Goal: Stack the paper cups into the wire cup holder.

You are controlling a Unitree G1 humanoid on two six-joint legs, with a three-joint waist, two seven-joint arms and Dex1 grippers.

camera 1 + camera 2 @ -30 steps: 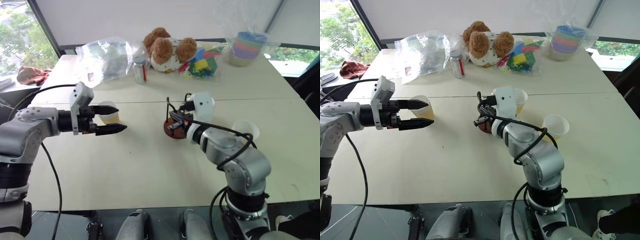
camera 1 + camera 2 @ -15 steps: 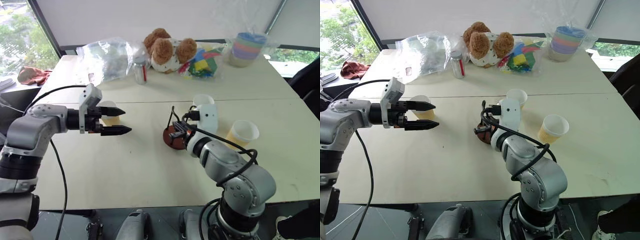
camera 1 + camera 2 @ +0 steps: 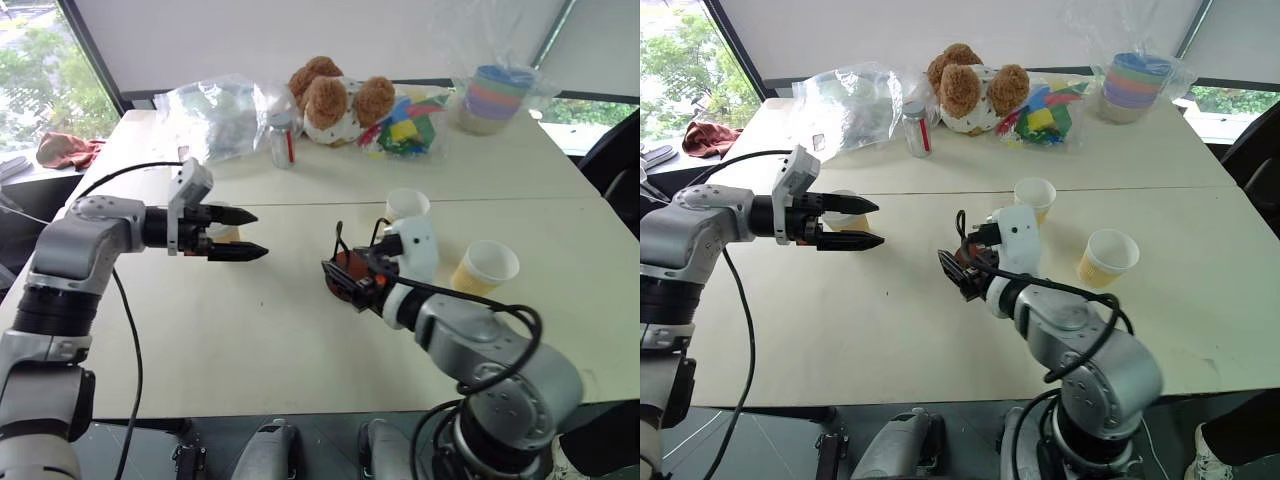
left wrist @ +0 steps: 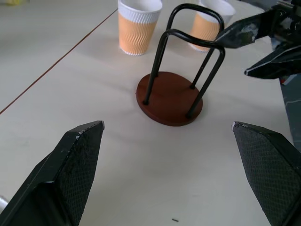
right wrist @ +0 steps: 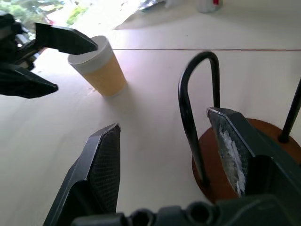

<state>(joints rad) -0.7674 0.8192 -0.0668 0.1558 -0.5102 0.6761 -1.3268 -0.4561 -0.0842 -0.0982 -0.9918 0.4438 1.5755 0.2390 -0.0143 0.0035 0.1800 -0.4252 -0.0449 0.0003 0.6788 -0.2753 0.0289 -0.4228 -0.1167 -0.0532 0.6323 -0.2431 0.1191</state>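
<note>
The right tool (image 5: pixel 164 155) has let go of the holder (image 4: pixel 170 96); the left tool (image 3: pixel 862 224), open, should straddle its cup (image 5: pixel 98 65) squarely before closing.

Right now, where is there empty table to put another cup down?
The near table is bare, between the left end effector and the wire cup holder. The near right corner, this side of the right-hand paper cup, is bare too. The far edge is crowded: plastic bag, can, teddy bear, bowls.

Ribbed paper cups (image 4: pixel 138 27); glossy black wire cup holder (image 4: pixel 175 89), smooth reddish-brown base.
</note>
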